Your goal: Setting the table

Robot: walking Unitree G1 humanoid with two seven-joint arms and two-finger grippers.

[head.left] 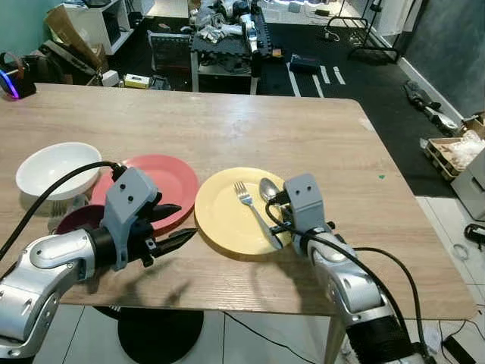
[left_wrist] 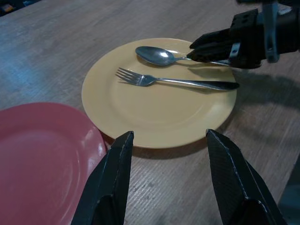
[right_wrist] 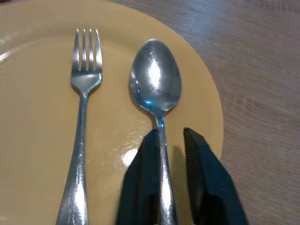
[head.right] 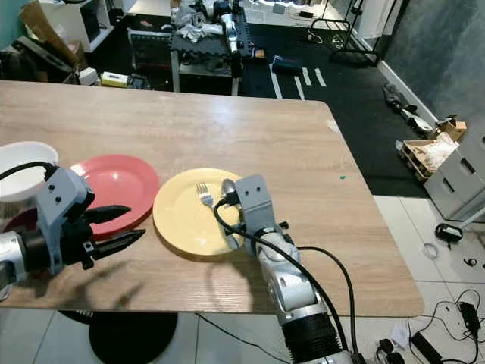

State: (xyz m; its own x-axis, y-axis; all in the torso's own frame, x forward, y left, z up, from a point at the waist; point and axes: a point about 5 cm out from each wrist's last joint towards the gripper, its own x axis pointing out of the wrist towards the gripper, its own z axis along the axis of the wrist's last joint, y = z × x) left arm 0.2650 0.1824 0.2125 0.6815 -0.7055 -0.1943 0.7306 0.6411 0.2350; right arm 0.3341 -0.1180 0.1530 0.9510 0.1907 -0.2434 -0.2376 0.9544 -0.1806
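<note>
A yellow plate (head.left: 223, 216) lies near the table's front edge with a fork (head.left: 248, 203) and a spoon (head.left: 268, 188) side by side on it. My right gripper (right_wrist: 171, 133) is low over the plate's right rim. Its fingers (right_wrist: 206, 173) straddle the spoon's handle, slightly open, with a thin gap on one side. The spoon rests on the plate. My left gripper (head.left: 187, 221) hovers open and holds nothing, well above the table between the yellow plate and a red plate (head.left: 170, 182).
A white bowl (head.left: 57, 167) and a dark maroon bowl (head.left: 79, 218) sit left of the red plate. The wooden table (head.left: 303, 129) has bare room at the back and right. Beyond it are cluttered shelves, a cart and floor cables.
</note>
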